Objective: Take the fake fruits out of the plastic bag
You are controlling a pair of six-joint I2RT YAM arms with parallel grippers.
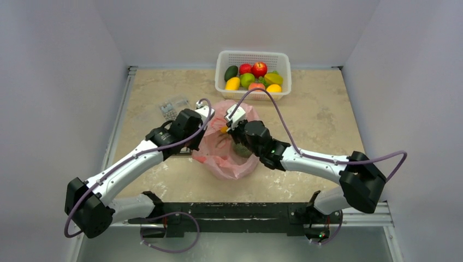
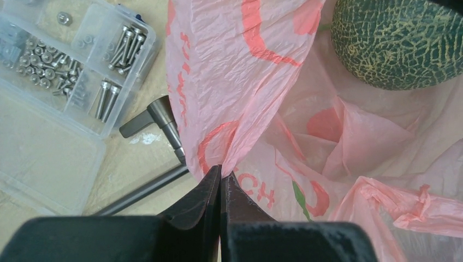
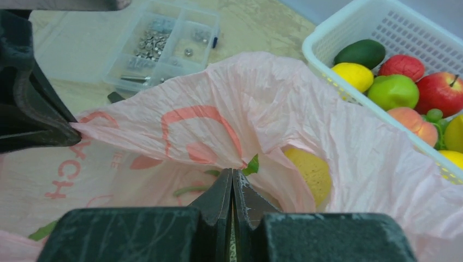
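Note:
The pink plastic bag [image 1: 225, 155] lies mid-table between my two grippers. My left gripper [image 1: 206, 116] is shut on the bag's left rim; in the left wrist view [image 2: 221, 170] the film is pinched at the tips. My right gripper [image 1: 230, 123] is shut but empty over the bag's opening, seen in the right wrist view [image 3: 233, 173]. The mouth is held by the left one only. Inside the bag are a dull-green netted melon [image 2: 396, 41] and a yellow fruit [image 3: 312, 172] behind the film. A small orange-yellow piece [image 1: 224, 130] shows beside the right gripper's tips.
A white perforated basket [image 1: 224, 82] at the back holds red apples, an avocado shape, grapes and several yellow and green fruits [image 3: 401, 90]. A clear screw box [image 2: 60, 82] and a grey metal tool [image 2: 158, 117] lie left of the bag.

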